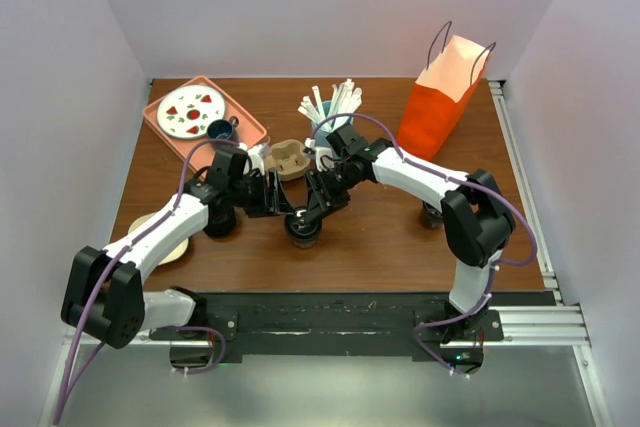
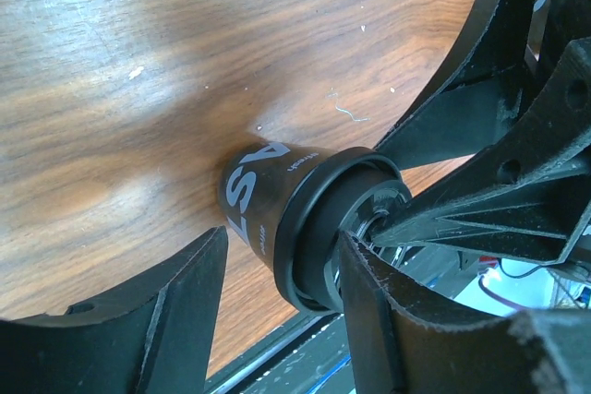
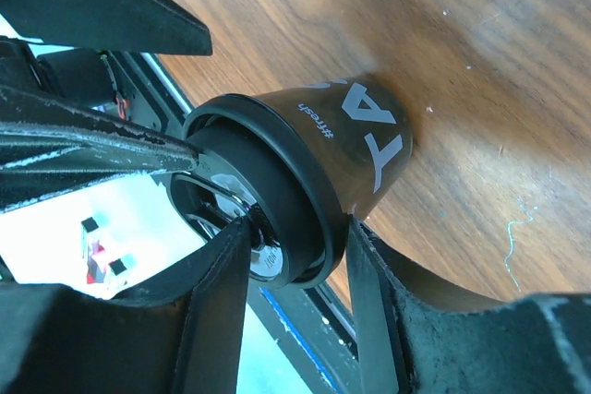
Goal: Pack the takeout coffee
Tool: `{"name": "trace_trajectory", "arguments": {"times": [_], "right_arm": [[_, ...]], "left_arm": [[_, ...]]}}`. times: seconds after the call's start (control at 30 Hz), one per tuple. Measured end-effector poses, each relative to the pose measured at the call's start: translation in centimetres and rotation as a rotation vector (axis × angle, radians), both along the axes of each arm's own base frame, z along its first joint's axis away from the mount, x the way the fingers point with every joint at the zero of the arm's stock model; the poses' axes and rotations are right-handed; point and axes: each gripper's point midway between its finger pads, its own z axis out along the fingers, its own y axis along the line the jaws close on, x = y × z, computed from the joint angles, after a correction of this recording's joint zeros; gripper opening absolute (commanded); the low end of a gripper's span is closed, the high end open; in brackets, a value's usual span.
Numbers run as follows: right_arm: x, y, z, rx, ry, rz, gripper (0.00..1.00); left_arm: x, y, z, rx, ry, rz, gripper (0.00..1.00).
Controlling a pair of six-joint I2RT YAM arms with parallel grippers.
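As the spread left hand (image 2: 282, 256) straddles the white-lettered black cup (image 2: 251, 193), the right hand (image 3: 295, 228) pinches its lid (image 3: 277, 182).

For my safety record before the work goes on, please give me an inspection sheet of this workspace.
Surface: wooden table, bare wood with fine scratches.
Job's things: black coffee cup upright near the front middle; cardboard cup carrier behind it; orange paper bag upright at the far right.
Clutter: pink tray with a plate and a small blue cup, far left; holder of straws at the back.
Grippers: left gripper open astride the coffee cup, gap at one finger; right gripper at the lid, grip unclear.
Cables: purple cables loop above both arms.
Surroundings: white walls on three sides; metal rail at the right.
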Motion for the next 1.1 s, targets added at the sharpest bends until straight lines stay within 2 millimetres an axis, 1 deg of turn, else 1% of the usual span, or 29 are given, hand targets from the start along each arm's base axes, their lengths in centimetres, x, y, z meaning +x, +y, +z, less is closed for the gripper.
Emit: {"name": "trace_trajectory", "arguments": {"times": [0.33, 0.43, 0.47, 0.53, 0.73, 0.83, 1.1], "right_arm": [[-0.1, 0.1, -0.1, 0.020, -0.006, 0.001, 0.41], [-0.1, 0.1, 0.0, 0.023, -0.005, 0.002, 0.41], [-0.1, 0.1, 0.0, 0.024, -0.006, 0.003, 0.41], [-0.1, 0.1, 0.0, 0.024, -0.006, 0.003, 0.40], [-0.1, 0.1, 0.0, 0.025, -0.006, 0.003, 0.40], [-0.1, 0.1, 0.0, 0.025, -0.006, 0.003, 0.40], [-0.1, 0.1, 0.0, 0.025, -0.005, 0.003, 0.40]], "left_arm": [[0.0, 0.1, -0.1, 0.008, -0.011, -0.016, 0.55], [0.0, 0.2, 0.0, 0.004, -0.011, -0.018, 0.52], [0.0, 0.3, 0.0, 0.001, -0.011, -0.019, 0.48], [0.3, 0.7, 0.3, -0.010, -0.016, -0.014, 0.44], [1.1, 1.9, 1.0, -0.061, -0.026, 0.014, 0.43], [0.7, 1.5, 1.0, -0.094, -0.021, -0.011, 0.43], [-0.6, 0.9, 0.1, -0.138, 0.004, -0.053, 0.41]]}}
